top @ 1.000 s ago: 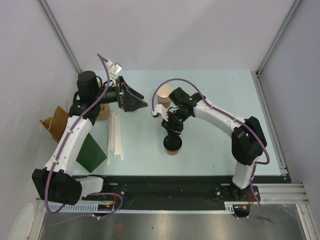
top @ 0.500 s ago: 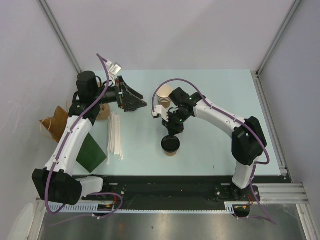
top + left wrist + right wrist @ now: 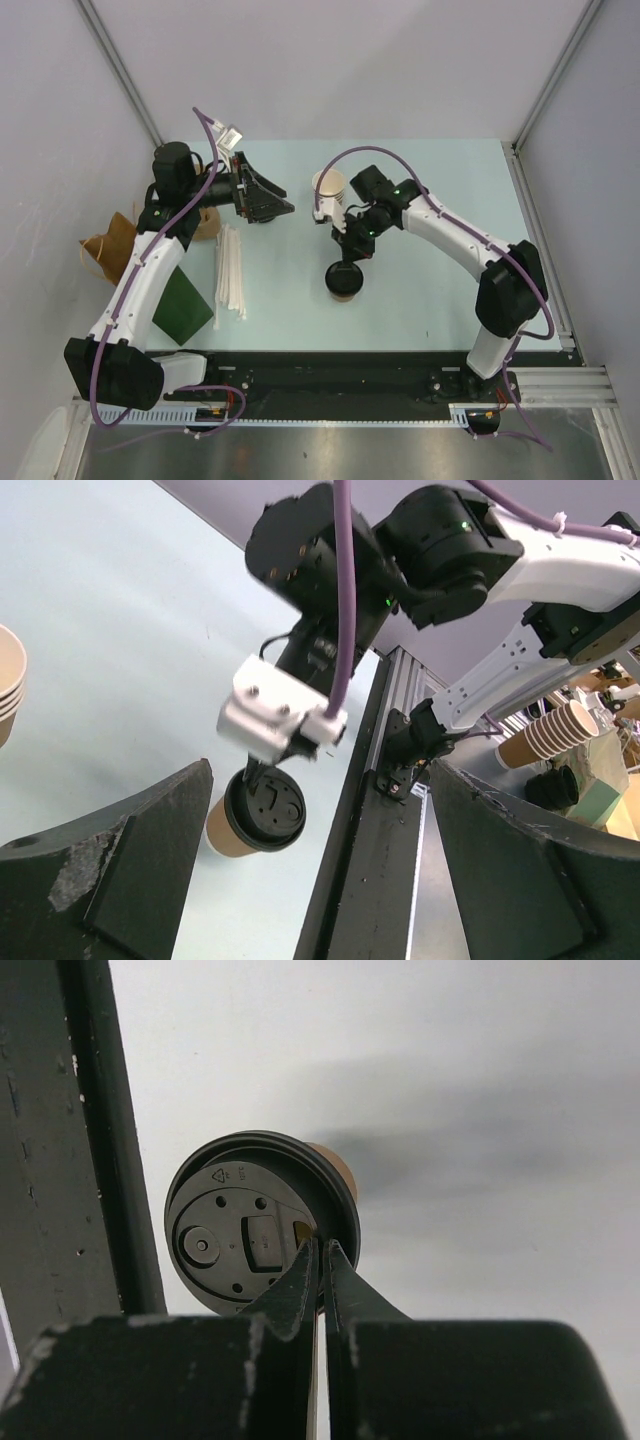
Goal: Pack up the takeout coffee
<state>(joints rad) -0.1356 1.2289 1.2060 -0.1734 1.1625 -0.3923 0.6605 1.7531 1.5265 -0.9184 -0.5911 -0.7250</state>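
From above, the cup [image 3: 343, 283] is at mid-table, just in front of the right gripper [image 3: 348, 262], which reaches down onto its near edge. I cannot tell here whether the cup's base touches the table [image 3: 450, 200]. The grip by the rim probably serves to hold the lid down on the cup; the green sheet lies flat near the left arm's base, well apart. The left gripper [image 3: 280, 205] hovers empty, spread wide and pointing toward the cup, probably kept out of the way or waiting to help. A stack [image 3: 328, 187] of cups stands just behind the right wrist.

In the left wrist view, nothing sits between the wide-apart left fingers [image 3: 120, 870]. Beyond them the cup shows a tan paper wall and a black lid turned toward this camera.

In the right wrist view, the fingers [image 3: 300, 1290] are pressed almost together, with only a sliver of gap. Their tips are on the lid's near rim and appear to pinch its raised edge. The lid is round and black, with a moulded sip tab, small dimples and a recycling triangle. A crescent of tan wall shows past it.
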